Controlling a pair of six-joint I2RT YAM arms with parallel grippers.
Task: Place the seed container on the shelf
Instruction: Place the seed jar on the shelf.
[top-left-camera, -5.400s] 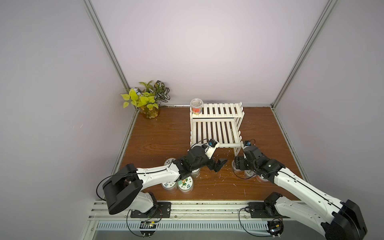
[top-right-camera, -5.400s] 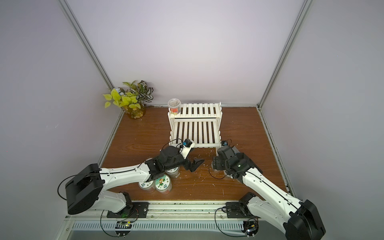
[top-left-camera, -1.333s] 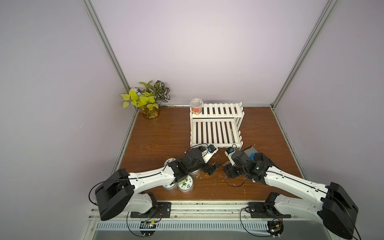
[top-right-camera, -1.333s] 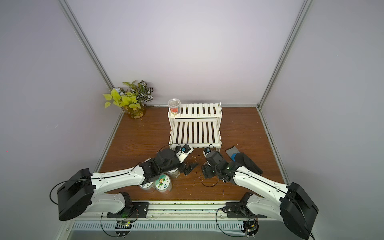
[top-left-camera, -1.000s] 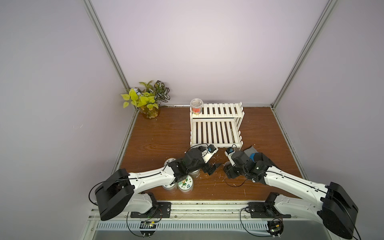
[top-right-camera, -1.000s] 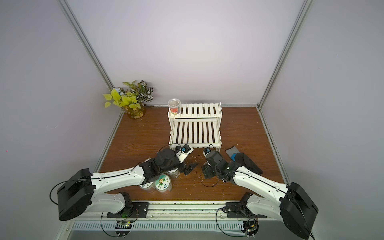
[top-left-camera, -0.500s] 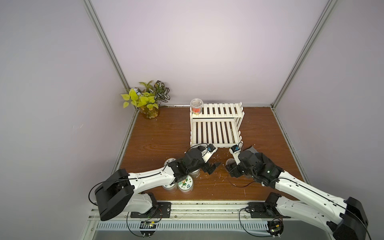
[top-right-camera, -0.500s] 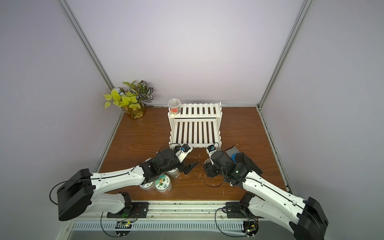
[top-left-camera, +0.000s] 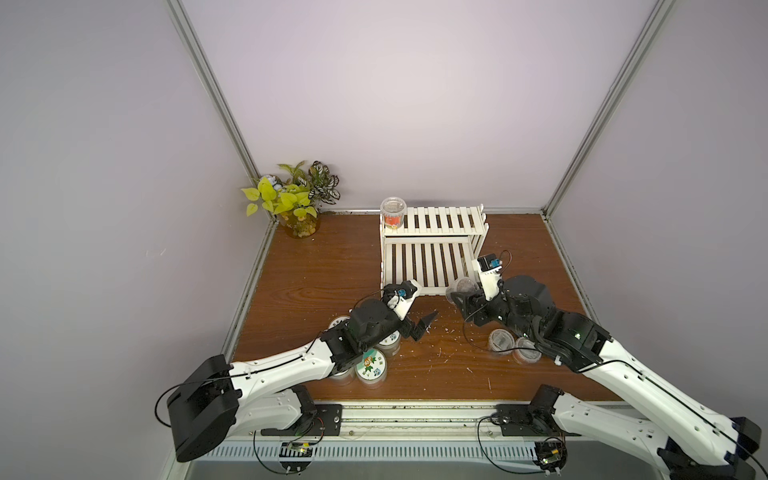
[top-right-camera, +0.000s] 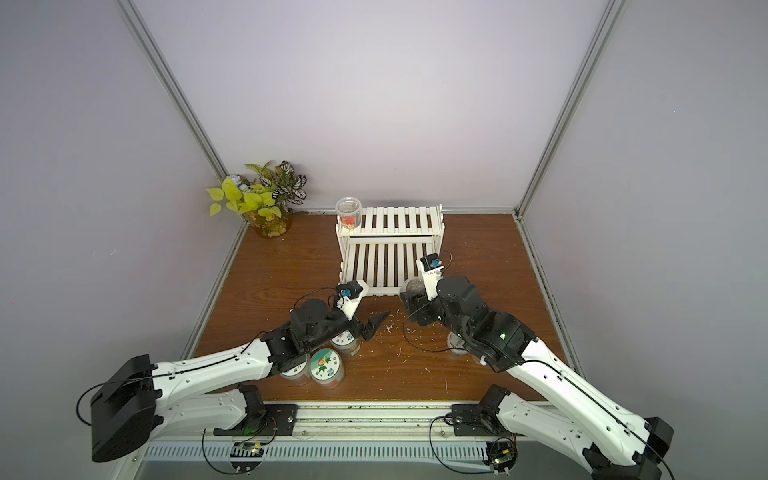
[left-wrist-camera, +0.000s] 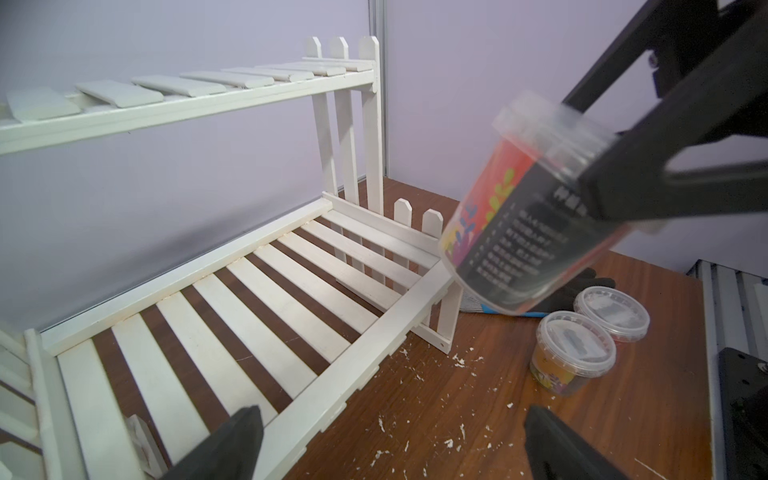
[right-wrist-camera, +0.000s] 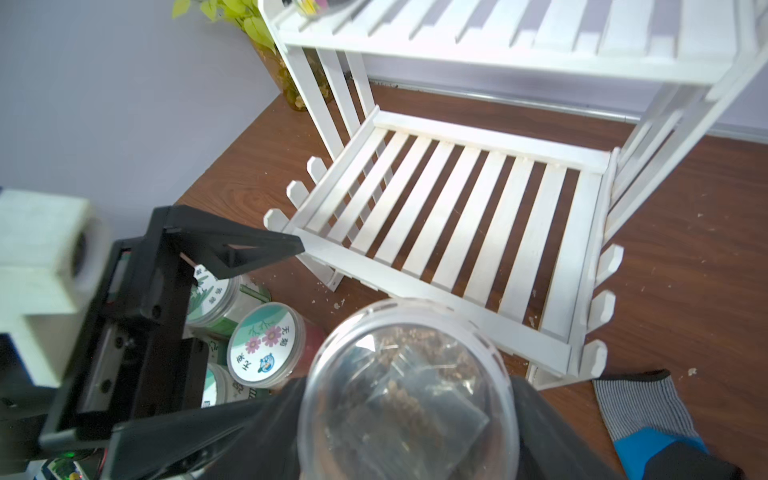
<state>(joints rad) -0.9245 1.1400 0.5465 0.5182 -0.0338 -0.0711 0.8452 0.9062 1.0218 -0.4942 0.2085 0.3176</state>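
Brown wooden desk (top-left-camera: 316, 266) inside pale lilac walls (top-left-camera: 395, 104). The right claw (top-right-camera: 410, 300) is clamped on the seed container (left-wrist-camera: 519, 232), tilted, held off the desk; just beyond it lies a front corner of the lower tier of the shelf (top-left-camera: 432, 257). The left claw (top-left-camera: 423, 326) gapes wide, empty, with the shelf's front rail just ahead.

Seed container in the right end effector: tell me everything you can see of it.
The seed container is a clear plastic tub with a clear snap-on lid. Its label is red-orange with coloured shapes and a black text panel. Brown seeds and a small packet show through the lid. It is held tilted in the air, clamped at its sides by the right end effector, near a front corner of the lower tier of the shelf. Whether it touches the shelf cannot be told.
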